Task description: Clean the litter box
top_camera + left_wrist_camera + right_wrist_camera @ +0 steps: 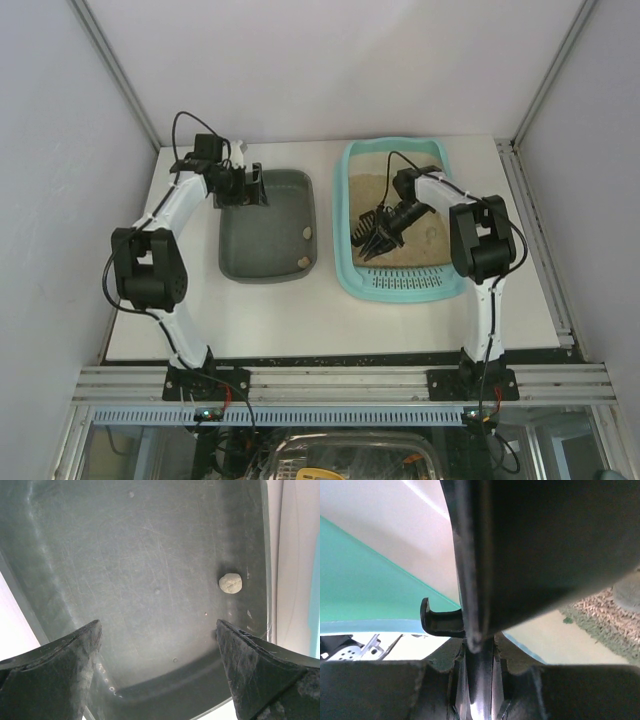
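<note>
Litter box (343, 245) sits on tabletop's right half, toward far edge. Right gripper (403, 213) is clamped on dark scoop (377, 237) inside box. Left gripper (245, 188) is spread wide, holding nothing, above grey tray (262, 255) with clumps (305, 232).

A dark grey tray (255, 245) on the white table (300, 320) holds two small pale lumps (306, 232).
</note>
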### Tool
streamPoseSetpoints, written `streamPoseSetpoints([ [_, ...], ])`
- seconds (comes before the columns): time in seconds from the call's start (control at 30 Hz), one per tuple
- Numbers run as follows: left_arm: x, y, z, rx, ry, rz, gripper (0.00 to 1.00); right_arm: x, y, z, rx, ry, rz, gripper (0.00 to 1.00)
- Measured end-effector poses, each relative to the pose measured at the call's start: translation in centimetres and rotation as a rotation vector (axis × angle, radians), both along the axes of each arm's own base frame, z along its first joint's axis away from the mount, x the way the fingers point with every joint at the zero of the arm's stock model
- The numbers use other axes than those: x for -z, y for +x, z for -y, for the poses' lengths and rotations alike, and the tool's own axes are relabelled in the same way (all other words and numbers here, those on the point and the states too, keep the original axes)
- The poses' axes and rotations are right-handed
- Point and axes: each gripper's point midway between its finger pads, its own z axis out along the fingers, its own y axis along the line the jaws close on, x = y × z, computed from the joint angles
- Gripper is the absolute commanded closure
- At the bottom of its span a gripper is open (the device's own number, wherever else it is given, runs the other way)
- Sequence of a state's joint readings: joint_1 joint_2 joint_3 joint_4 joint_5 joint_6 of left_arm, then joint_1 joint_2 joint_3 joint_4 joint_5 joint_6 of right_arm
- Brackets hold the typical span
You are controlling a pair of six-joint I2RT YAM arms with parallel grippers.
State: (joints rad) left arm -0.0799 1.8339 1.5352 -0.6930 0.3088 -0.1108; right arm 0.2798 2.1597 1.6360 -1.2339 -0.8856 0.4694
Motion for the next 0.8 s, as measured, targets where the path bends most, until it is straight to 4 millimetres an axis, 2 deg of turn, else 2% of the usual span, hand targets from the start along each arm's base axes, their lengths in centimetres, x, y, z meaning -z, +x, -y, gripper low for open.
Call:
streamPoseSetpoints([
  [0.33,0.7,1.2,0.0,0.013,0.012,-0.033,0.0,2.0,-0.1,0.0,-0.018,0.06,0.184,1.0],
  [0.5,0.7,1.3,-0.1,0.011,0.02,-0.046,0.0,2.0,-0.2,1.7,0.046,0.043,0.308,1.0],
  [0.67,-0.2,2.1,-0.2,0.011,0.032,-0.02,0.0,1.1,2.7,4.7,0.181,0.042,0.408,1.0],
  [0.8,-0.2,2.0,-0.3,0.013,0.043,-0.023,0.0,1.7,3.5,6.4,0.264,0.062,0.437,1.0],
])
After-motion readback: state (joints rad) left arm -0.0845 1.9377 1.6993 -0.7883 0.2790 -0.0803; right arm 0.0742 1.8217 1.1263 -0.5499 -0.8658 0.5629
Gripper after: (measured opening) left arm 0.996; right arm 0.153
